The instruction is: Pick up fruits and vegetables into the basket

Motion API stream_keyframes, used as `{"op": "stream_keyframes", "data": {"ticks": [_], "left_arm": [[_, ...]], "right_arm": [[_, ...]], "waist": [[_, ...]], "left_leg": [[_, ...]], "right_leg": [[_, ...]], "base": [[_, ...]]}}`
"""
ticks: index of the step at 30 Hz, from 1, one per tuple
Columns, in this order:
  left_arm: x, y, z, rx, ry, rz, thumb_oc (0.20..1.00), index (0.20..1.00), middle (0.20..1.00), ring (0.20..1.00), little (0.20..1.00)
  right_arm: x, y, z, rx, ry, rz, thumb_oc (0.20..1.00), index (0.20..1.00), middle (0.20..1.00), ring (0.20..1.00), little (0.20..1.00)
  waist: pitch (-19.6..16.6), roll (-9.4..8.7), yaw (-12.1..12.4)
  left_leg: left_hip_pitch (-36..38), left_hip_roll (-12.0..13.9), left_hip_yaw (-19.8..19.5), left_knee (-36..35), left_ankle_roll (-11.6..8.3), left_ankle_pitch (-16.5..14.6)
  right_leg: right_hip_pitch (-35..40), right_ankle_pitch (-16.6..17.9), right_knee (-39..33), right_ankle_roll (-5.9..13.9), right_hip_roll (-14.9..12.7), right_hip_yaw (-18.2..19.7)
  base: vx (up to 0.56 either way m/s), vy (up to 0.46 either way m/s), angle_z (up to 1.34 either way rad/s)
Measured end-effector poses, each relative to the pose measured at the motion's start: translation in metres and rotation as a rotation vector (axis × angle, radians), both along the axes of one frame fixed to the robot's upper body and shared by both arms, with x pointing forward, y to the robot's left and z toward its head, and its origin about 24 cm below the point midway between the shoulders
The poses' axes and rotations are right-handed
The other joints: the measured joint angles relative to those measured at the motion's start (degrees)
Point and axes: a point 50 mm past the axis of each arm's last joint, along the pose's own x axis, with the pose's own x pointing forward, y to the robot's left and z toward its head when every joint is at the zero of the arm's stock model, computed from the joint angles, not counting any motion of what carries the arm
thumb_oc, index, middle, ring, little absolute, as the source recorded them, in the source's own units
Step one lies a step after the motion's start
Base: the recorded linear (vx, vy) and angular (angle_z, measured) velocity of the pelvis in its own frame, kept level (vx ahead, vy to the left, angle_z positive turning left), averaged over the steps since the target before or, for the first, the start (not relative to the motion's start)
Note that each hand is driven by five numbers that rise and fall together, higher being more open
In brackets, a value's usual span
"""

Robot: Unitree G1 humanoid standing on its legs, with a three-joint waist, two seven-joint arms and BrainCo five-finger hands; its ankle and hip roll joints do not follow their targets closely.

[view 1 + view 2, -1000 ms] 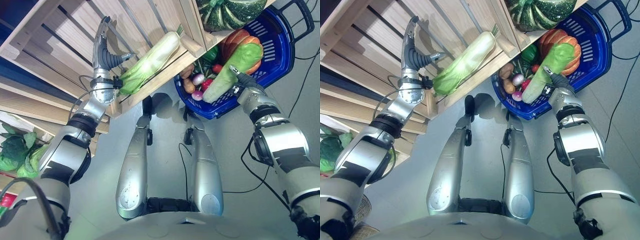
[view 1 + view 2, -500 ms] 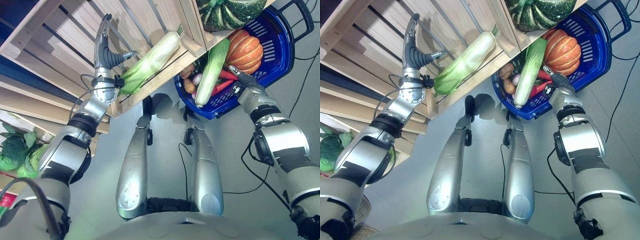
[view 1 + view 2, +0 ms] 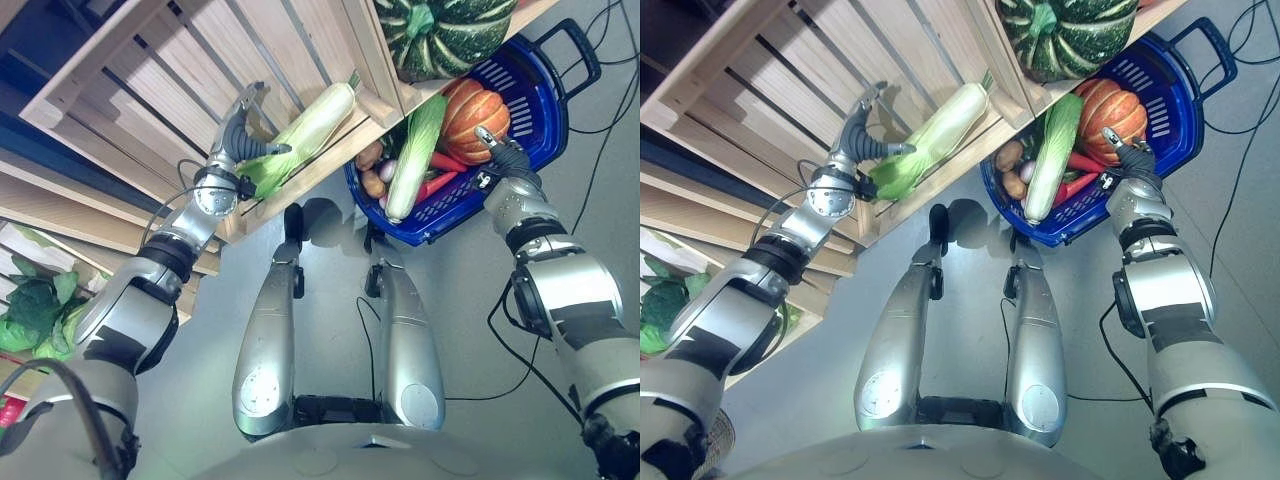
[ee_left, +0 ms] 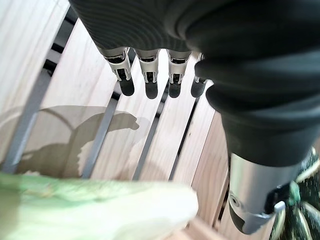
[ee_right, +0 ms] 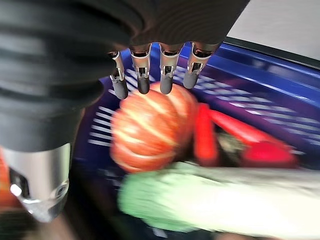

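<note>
Basket point(image 3: 545, 95): blue plastic, black handle, on the floor just under the edge of the wooden crate shelf point(image 3: 200, 60). In it we see an orange pumpkin point(image 3: 472, 108), a long white-green cabbage point(image 3: 410, 160) lying lengthways across the near side with its pale end over the rim, red peppers point(image 3: 448, 165) between cabbage and pumpkin, and a few small brownish and pink vegetables point(image 3: 372, 170) at the end nearest the shelf; we can't tell what those are. Right hand point(image 3: 497, 150) hangs just above the pumpkin at the basket's near rim; in its wrist view the fingers point(image 5: 142, 75) are straight and relaxed with nothing between them, so it's released, and the pumpkin, peppers and cabbage lie below them. Left hand point(image 3: 240, 130) is up in the crate next to a second long cabbage point(image 3: 300, 135) that lies diagonally on the slats, leafy green end toward the hand. From the eye views the thumb looks to be against the leafy end; in the left wrist view the fingers point(image 4: 147, 85) are extended over bare slats, thumb apart from them, cabbage below and not enclosed, so we read it as not grasping. Dark green striped squash point(image 3: 440, 30) sits in the next crate compartment, above the basket. More leafy greens point(image 3: 30, 315) on a lower shelf at the far left.
</note>
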Motion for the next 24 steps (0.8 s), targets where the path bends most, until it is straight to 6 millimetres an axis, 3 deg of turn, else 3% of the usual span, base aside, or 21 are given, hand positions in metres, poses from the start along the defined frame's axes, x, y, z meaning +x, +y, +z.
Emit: {"op": "stream_keyframes", "data": {"ticks": [7,12,24], "left_arm": [[-0.01,0.02,-0.029,0.019,0.146,0.018,1.0,1.0,1.0,1.0,1.0],[-0.01,0.024,-0.035,0.035,0.195,0.019,1.0,1.0,1.0,1.0,1.0],[-0.01,0.044,-0.065,0.069,0.358,0.135,1.0,1.0,1.0,1.0,1.0]], "right_arm": [[-0.028,-0.023,-0.024,-0.076,-0.063,-0.193,1.0,1.0,1.0,1.0,1.0],[-0.036,-0.032,-0.026,-0.101,-0.071,-0.255,1.0,1.0,1.0,1.0,1.0],[-0.059,-0.047,-0.062,-0.089,0.082,-0.324,1.0,1.0,1.0,1.0,1.0]], "waist": [[-0.01,-0.02,-1.44],[-0.03,-0.06,-2.55],[-0.11,-0.33,-4.36]], "left_leg": [[3.94,0.08,0.57,-1.28,0.66,-0.49],[5.36,0.16,1.02,-2.52,0.67,-0.53],[6.28,0.58,1.24,-3.16,0.47,-0.76]], "right_leg": [[4.56,0.51,-3.12,0.66,0.33,0.33],[5.63,0.57,-4.09,0.73,0.52,0.63],[6.5,0.79,-4.9,0.43,1.0,0.74]], "base": [[0.02,0.027,-0.04],[0.0,0.006,-0.04],[0.0,-0.001,-0.01]]}}
